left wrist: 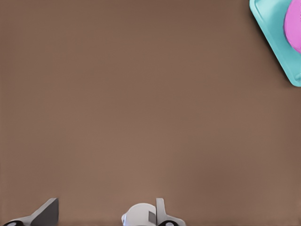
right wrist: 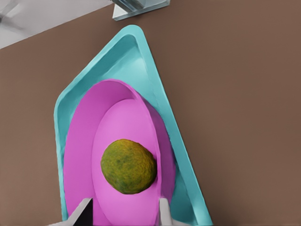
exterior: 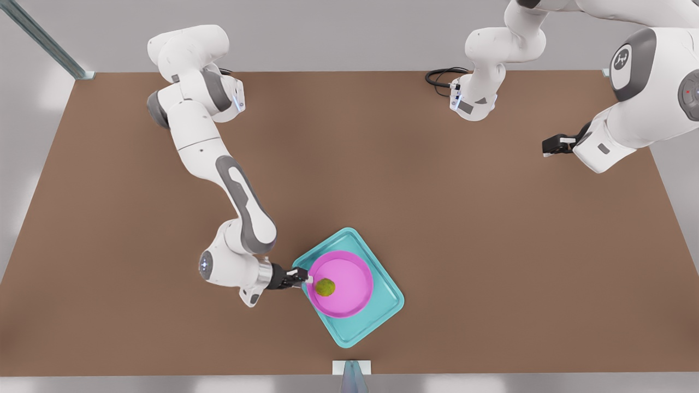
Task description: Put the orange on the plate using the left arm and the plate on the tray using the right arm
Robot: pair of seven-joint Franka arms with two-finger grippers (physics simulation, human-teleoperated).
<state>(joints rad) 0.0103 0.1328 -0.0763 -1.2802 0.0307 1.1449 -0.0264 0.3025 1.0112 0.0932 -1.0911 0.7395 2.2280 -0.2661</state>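
Note:
The yellow-green orange lies in the pink plate, near the rim on the front view's left. The plate rests flat inside the teal tray. My right gripper is at that same rim, level with the plate. Its fingers stand apart on either side of the rim's edge, open. My left gripper hangs open and idle over bare table at the front view's far right. A corner of the tray and plate appears in the left wrist view.
The brown table stretches wide around the tray. A small white bracket sits at the table's near edge just below the tray. A black cable loops at the far edge.

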